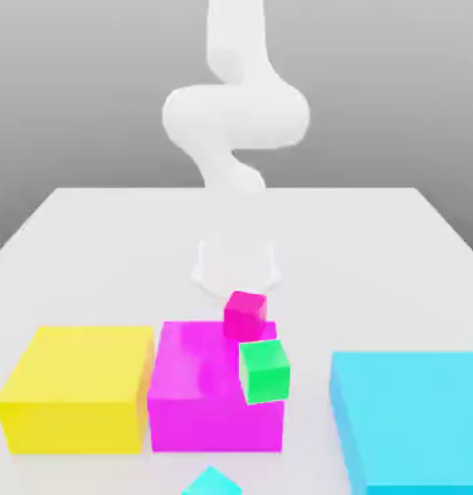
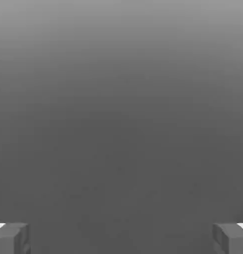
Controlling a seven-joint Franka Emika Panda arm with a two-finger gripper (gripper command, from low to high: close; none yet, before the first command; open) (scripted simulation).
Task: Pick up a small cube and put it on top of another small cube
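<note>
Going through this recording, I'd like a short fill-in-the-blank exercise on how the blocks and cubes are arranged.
The large block at the exterior view's far left is ____.
The large magenta block stands between the yellow block and the large ____ block.
The small cube that overlaps the magenta block's front edge in the exterior view is ____.
The gripper has its fingers ____.

Missing words: yellow; cyan; green; open

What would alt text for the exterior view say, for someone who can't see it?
White robot arm behind a yellow block, a magenta block and a large cyan block; small magenta-pink, green and cyan cubes nearby.
</note>
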